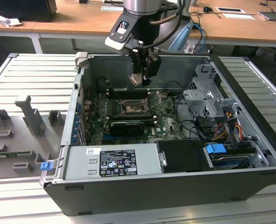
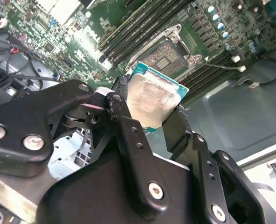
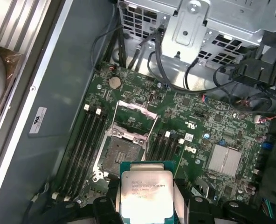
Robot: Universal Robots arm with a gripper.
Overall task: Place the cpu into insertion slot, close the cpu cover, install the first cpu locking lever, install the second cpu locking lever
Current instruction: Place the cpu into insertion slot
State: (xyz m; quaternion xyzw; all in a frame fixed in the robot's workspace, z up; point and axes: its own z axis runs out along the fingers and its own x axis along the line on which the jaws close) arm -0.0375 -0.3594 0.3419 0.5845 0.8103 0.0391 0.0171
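One robot arm (image 1: 142, 9) with one gripper (image 2: 149, 102) of two fingers (image 2: 123, 119); one cpu (image 3: 146, 192); one insertion slot (image 3: 121, 151); one cpu cover (image 3: 137, 109); one computer case (image 1: 142, 196); one power supply (image 1: 112, 161); one coin battery (image 3: 113, 82); one drive cage (image 1: 205, 100); one heat sink (image 3: 225, 160)

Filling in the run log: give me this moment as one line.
gripper: shut on cpu | cpu: held clear of insertion slot, not seated | cpu cover: open

Print on the cpu (image 3: 146, 189) and the power supply label (image 1: 117, 162) is too small to read
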